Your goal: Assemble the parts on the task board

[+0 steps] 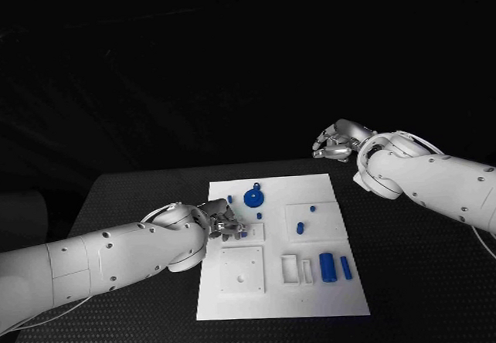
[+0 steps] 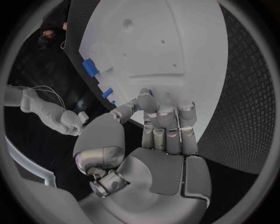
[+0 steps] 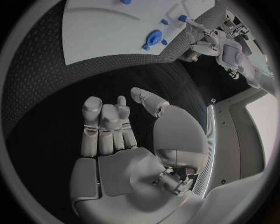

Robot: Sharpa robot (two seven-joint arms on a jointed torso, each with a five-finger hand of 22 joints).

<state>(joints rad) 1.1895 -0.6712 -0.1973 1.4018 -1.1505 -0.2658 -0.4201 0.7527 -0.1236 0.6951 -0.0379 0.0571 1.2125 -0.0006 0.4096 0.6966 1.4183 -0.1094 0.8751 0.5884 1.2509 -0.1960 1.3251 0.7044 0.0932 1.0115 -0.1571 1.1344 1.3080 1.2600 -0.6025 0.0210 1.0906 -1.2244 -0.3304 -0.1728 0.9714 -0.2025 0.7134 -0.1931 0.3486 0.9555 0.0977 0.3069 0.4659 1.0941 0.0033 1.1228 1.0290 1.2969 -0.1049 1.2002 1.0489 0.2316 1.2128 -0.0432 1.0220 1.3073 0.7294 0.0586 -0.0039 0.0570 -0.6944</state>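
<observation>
The white board (image 1: 280, 247) is lying in the middle of the black table (image 1: 420, 271). The left hand (image 1: 220, 219) is reaching over the board's left edge with its fingers bent down onto a small blue piece (image 1: 243, 234); whether it is actually gripping that piece I cannot tell. The hand is covering part of that corner. The right hand (image 1: 339, 143) is hovering beyond the board's far right corner, well apart from it, fingers loosely curled and holding nothing. Clear of the hands, about seven other blue pieces are showing: a round disc (image 1: 255, 197), four small pegs (image 1: 300, 227), and two upright blocks (image 1: 328, 266) side by side.
</observation>
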